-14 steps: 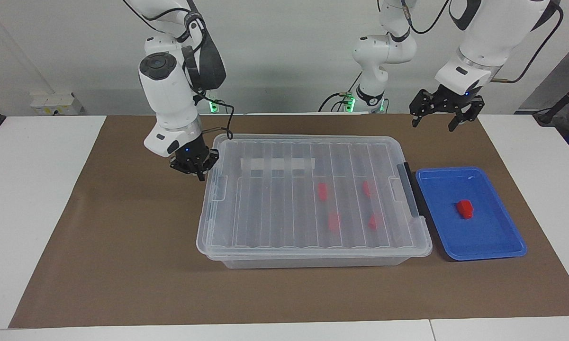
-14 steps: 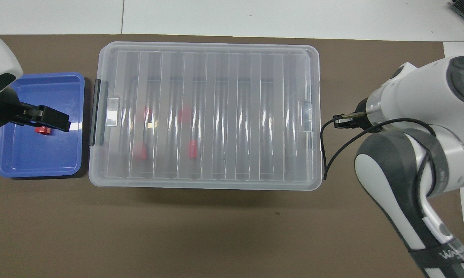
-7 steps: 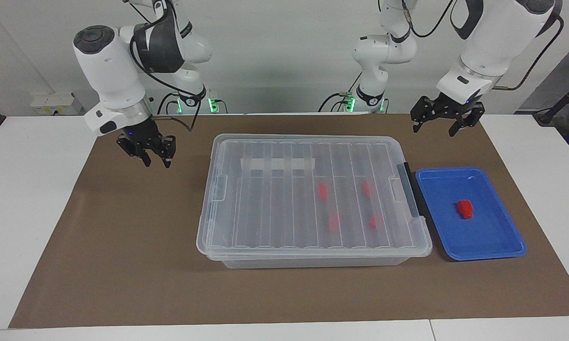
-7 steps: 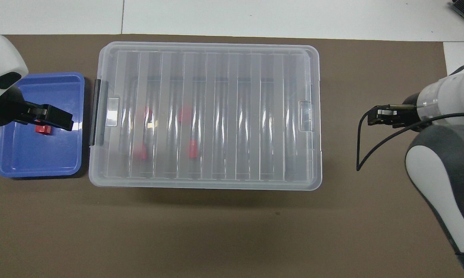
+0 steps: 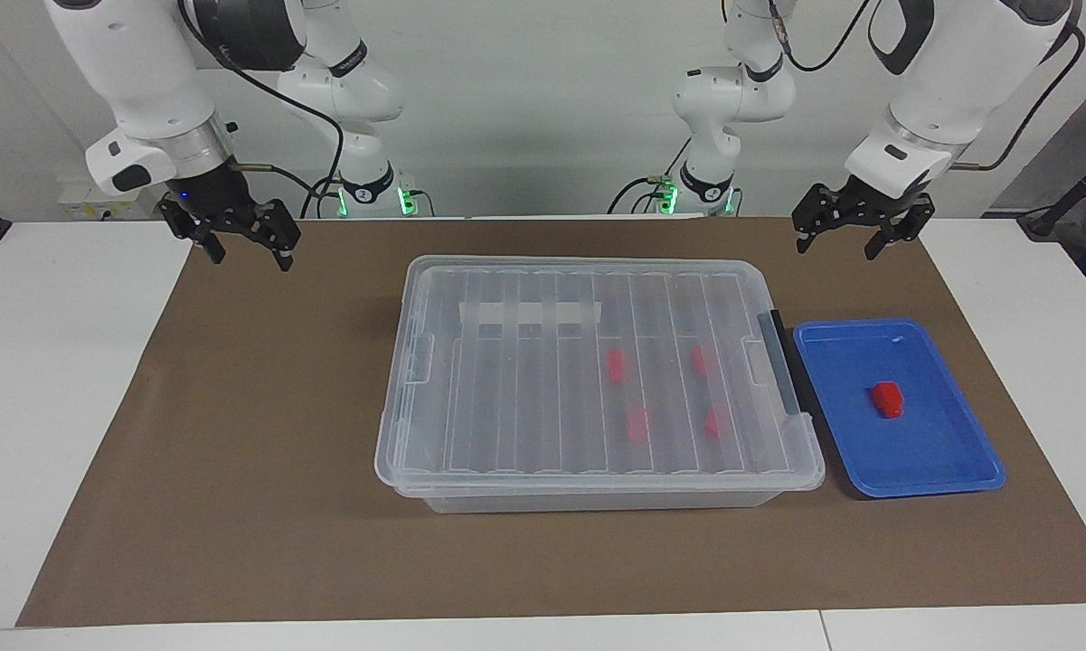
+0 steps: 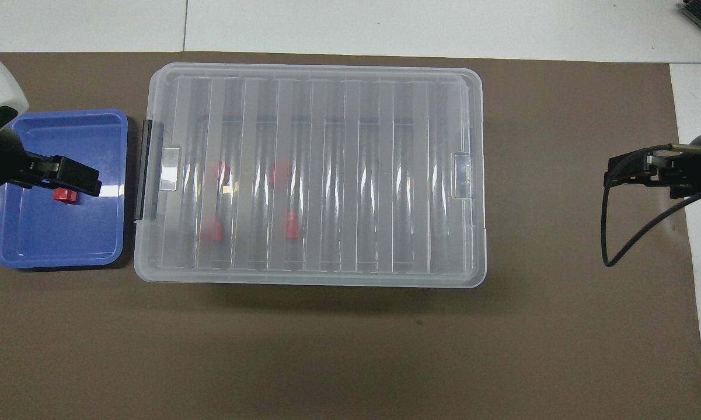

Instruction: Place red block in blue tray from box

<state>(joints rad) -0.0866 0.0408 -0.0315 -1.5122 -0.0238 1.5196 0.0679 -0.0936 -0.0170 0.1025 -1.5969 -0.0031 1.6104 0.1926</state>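
The box (image 5: 506, 398) (image 6: 315, 71), a clear bin, sits mid-mat with its ribbed lid closed. Several red blocks (image 5: 637, 422) (image 6: 292, 225) show through the lid, all in the half toward the left arm's end. Beside that end lies the blue tray (image 5: 936, 443) (image 6: 46, 239), with one red block (image 5: 887, 399) (image 6: 64, 195) lying in it. My left gripper (image 5: 835, 251) (image 6: 87, 181) hangs open and empty, raised over the tray. My right gripper (image 5: 251, 262) (image 6: 616, 175) is open and empty, raised over the mat's edge at the right arm's end.
A brown mat (image 5: 262, 452) covers the table under everything. A dark latch (image 5: 782, 362) runs along the box end next to the tray. A black cable (image 6: 613, 245) loops from the right gripper.
My right gripper left the box's end, rose and swung out toward the right arm's end of the table, opening as it went. The left gripper barely shifted.
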